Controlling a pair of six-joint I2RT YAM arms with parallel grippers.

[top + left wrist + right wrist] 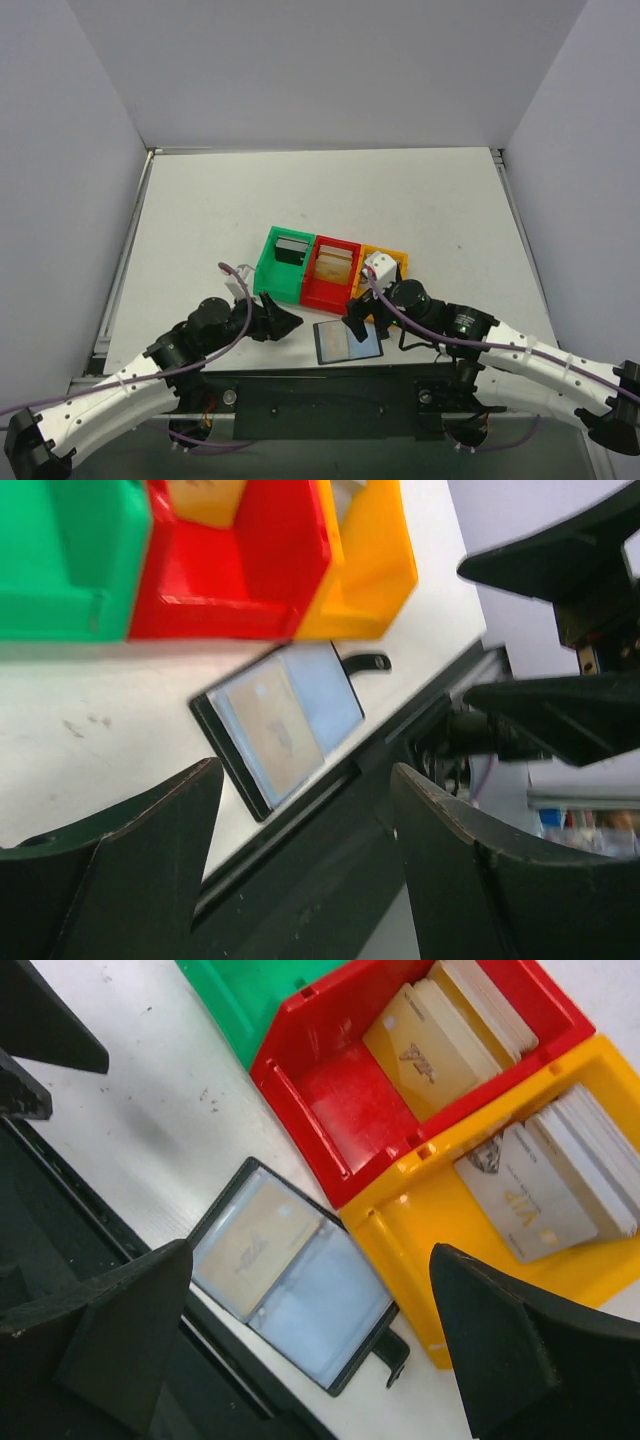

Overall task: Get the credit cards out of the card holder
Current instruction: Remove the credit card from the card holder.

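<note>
Black card holder [330,1310] open on the table [300,190] beside the red bin [340,1110], tan card [255,1245] in one pocket, other pocket unclear, left gripper [300,880] and right gripper [320,1350] both spread, empty

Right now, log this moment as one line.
left gripper open, empty | right gripper open, empty | black card holder open flat on table by red bin | tan card in one pocket

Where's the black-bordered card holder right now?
Top view: the black-bordered card holder lies flat on the table, just before the red and orange boxes.
</note>
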